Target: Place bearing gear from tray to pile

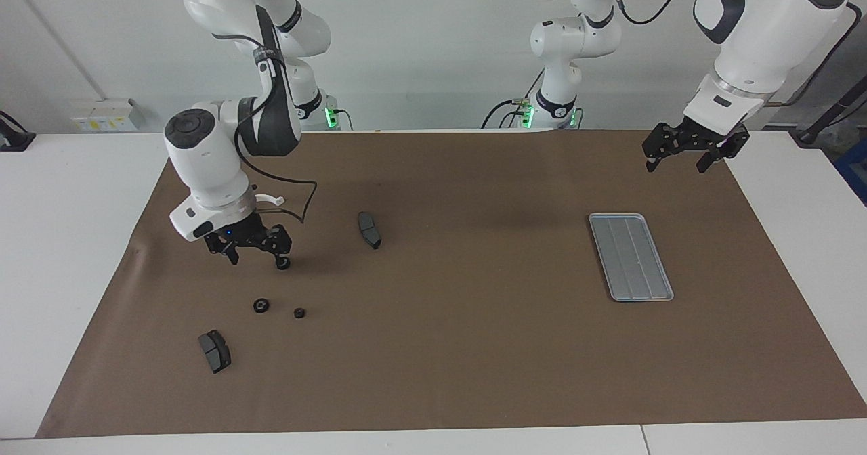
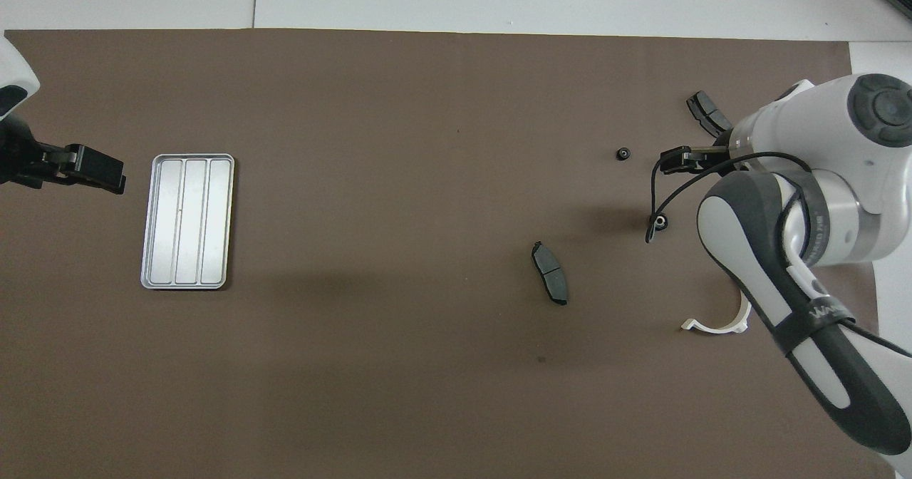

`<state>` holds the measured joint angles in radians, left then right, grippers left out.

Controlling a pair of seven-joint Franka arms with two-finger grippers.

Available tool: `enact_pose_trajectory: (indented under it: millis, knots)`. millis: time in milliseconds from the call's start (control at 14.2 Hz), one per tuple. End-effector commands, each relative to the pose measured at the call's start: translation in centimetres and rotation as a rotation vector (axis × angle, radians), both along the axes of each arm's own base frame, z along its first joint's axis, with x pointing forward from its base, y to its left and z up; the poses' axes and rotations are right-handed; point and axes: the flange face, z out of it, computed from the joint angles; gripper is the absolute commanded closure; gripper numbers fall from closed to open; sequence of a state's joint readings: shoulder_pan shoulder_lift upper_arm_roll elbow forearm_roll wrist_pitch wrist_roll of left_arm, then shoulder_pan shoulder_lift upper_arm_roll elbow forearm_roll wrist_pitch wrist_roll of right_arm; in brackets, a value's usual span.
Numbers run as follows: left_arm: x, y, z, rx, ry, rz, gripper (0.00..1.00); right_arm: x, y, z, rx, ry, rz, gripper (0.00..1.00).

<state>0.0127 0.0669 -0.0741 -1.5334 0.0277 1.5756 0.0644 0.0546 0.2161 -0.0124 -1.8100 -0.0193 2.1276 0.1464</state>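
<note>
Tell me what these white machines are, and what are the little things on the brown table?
They are two robot arms. One picture faces them, the other looks down from above. Each arm ends in a tool that pinches like two fingers. The right tool hangs open over the small parts and holds nothing. The left tool waits open in the air near the tray, which has nothing in it. On the brown mat lie three small round gears, two dark pads and a white curved bracket. One gear lies just under the right tool.
</note>
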Motion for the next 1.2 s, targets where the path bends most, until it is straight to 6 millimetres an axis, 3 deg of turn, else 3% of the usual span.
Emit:
enact_pose_trajectory:
  millis: [0,424,706,847,1130]
  knots:
    - [-0.7,-0.1,0.2,0.025,-0.008,0.01,0.0,0.1,-0.4,5.0,0.013,-0.002,-0.073,0.0]
    - [-0.7,-0.1,0.2,0.025,-0.008,0.01,0.0,-5.3,-4.2,14.1,0.015,0.02,-0.12,0.0]
    - [-0.7,-0.2,0.1,0.025,-0.008,0.008,0.0,-7.8,-4.3,18.2,0.005,0.104,-0.023,0.0]
    - [-0.7,-0.2,0.2,0.025,-0.01,0.006,0.0,-8.6,-4.2,18.9,0.006,0.145,-0.008,0.0]
    - [-0.6,-0.2,0.1,0.025,-0.01,0.006,0.0,-9.2,-4.1,18.6,0.006,0.166,0.004,0.0]
